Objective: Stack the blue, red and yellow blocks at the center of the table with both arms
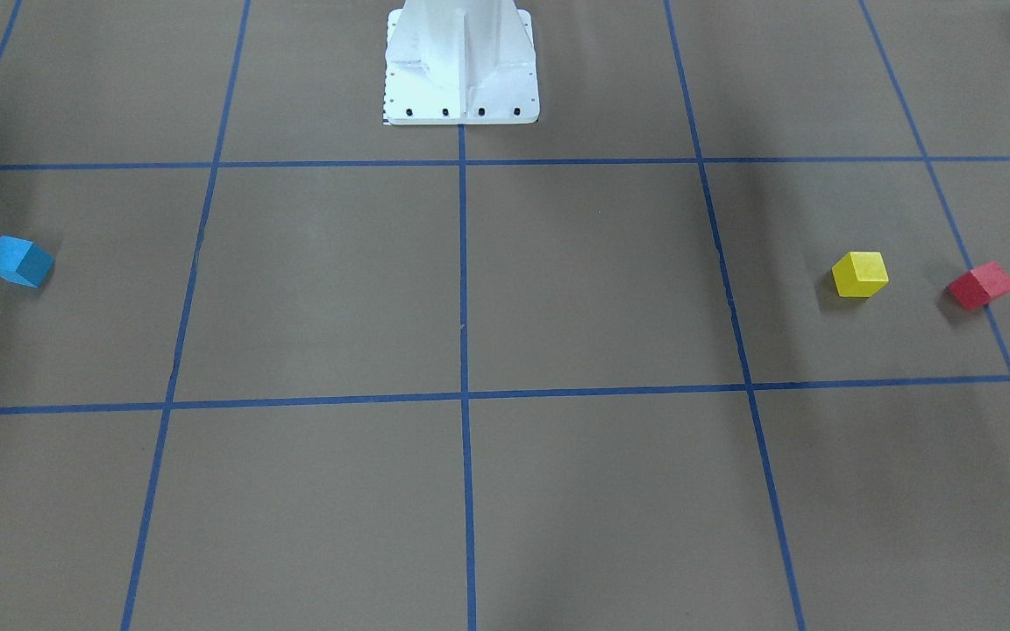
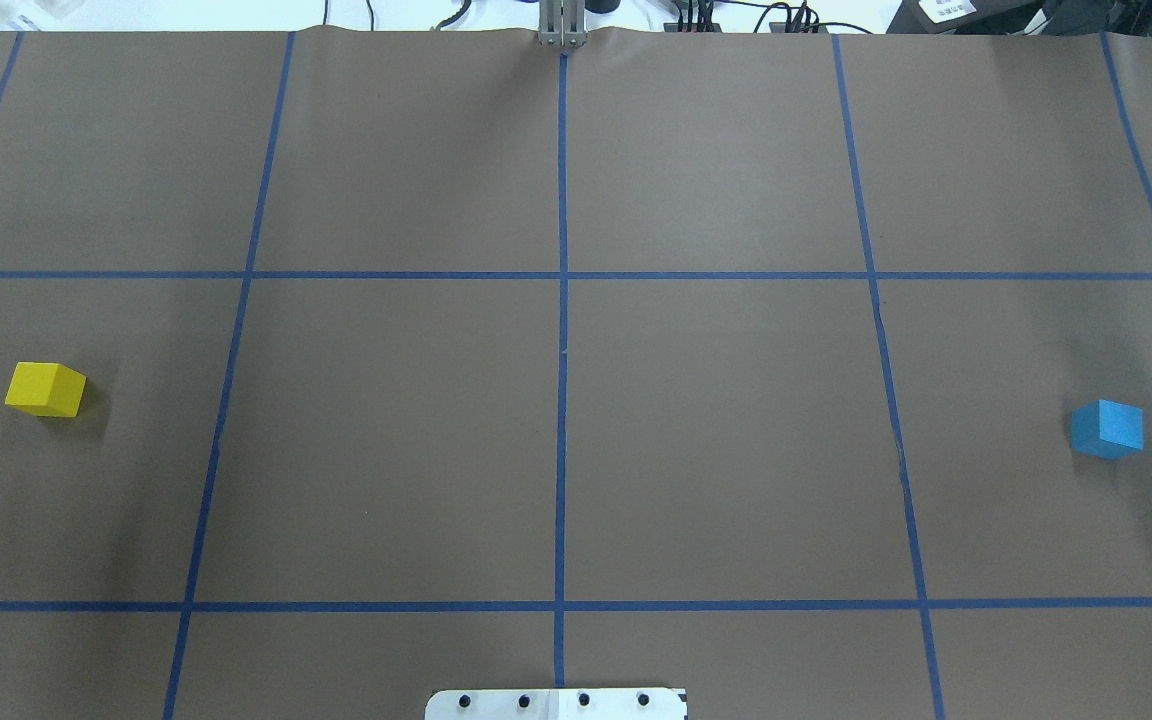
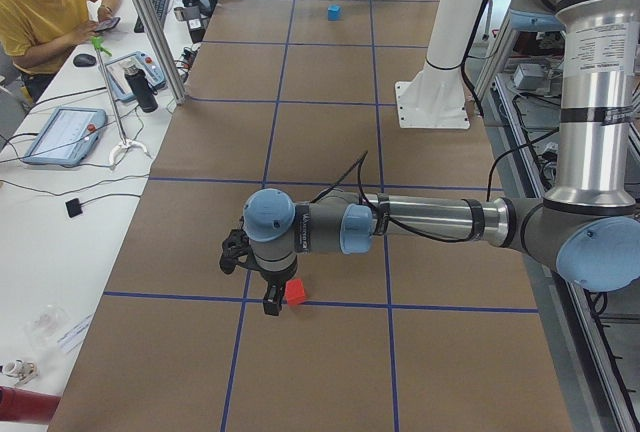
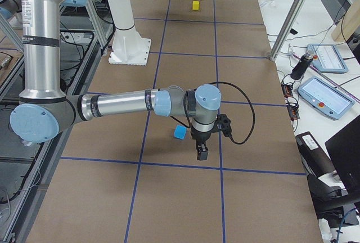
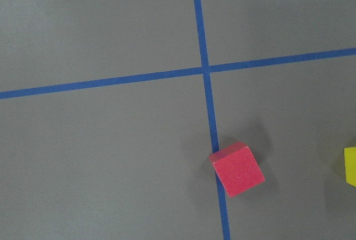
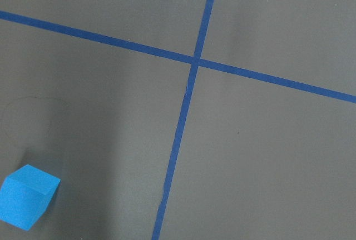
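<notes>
The blue block (image 1: 18,260) lies far out on the robot's right side (image 2: 1106,429). The yellow block (image 1: 859,273) and the red block (image 1: 981,285) lie close together far out on its left. The left gripper (image 3: 268,297) shows only in the exterior left view, pointing down beside the red block (image 3: 295,292); I cannot tell whether it is open. The right gripper (image 4: 201,152) shows only in the exterior right view, pointing down beside the blue block (image 4: 180,133); I cannot tell its state. The left wrist view shows the red block (image 5: 237,169), the right wrist view the blue block (image 6: 26,195).
The white robot pedestal (image 1: 461,88) stands at the table's robot-side edge. Blue tape lines (image 2: 562,400) divide the brown table into squares. An operator (image 3: 50,2) sits at a side bench with tablets (image 3: 62,134) past the far edge.
</notes>
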